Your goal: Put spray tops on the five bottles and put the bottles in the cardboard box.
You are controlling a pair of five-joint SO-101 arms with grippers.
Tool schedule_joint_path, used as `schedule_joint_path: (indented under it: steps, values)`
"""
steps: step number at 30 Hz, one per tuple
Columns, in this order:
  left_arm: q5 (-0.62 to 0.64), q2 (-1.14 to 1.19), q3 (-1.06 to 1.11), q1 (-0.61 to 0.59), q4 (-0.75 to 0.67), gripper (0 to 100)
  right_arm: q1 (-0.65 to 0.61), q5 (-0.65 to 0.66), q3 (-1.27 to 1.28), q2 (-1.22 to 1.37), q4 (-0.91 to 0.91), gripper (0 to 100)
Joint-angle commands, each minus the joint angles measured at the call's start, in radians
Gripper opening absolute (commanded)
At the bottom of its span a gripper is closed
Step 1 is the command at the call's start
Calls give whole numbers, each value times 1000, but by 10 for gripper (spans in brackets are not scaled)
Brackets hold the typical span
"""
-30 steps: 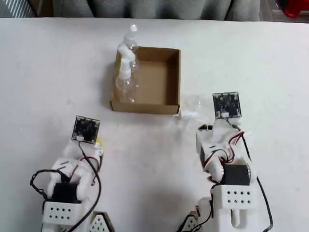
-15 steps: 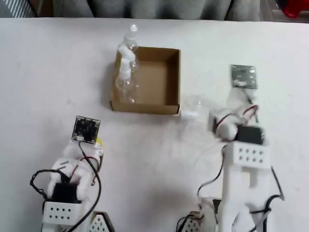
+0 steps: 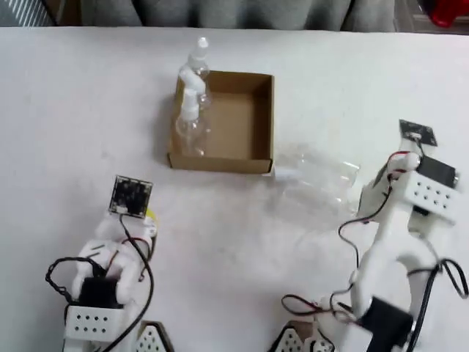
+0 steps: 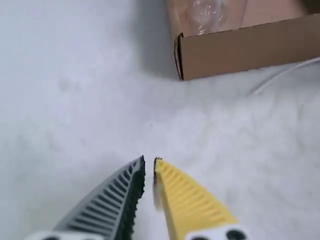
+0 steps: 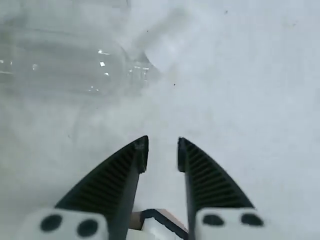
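Observation:
The cardboard box (image 3: 249,158) stands open at the table's middle. Three clear bottles with white spray tops are at its left side: two are inside, and the other (image 3: 196,64) is at the back left corner. More clear bottles (image 3: 322,176) lie on their sides to the right of the box. One of them (image 5: 60,60) lies just ahead of my right gripper (image 5: 161,147), which is open and empty. My left gripper (image 4: 149,165) is shut over bare table in front of the box corner (image 4: 200,55).
A thin white tube (image 4: 285,75) lies on the table by the box's front wall. A small white part (image 3: 284,174) rests near the box's front right corner. The right arm (image 3: 410,191) stands at the table's right side and the left arm (image 3: 102,271) at the front left.
The right arm has swung right and away from the box, uncovering the clear bottles on the table. The left arm has stayed still.

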Motion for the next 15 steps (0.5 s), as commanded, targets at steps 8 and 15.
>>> schedule_joint_path:
  steps: [8, 15]
  values:
    - [-11, -22, -5, -10, 3, 38, 12, -161, -54, 180, -217, 225]
    - [-11, -22, -5, -10, 3, 38, -5, -265, -60, 255, -354, 222]
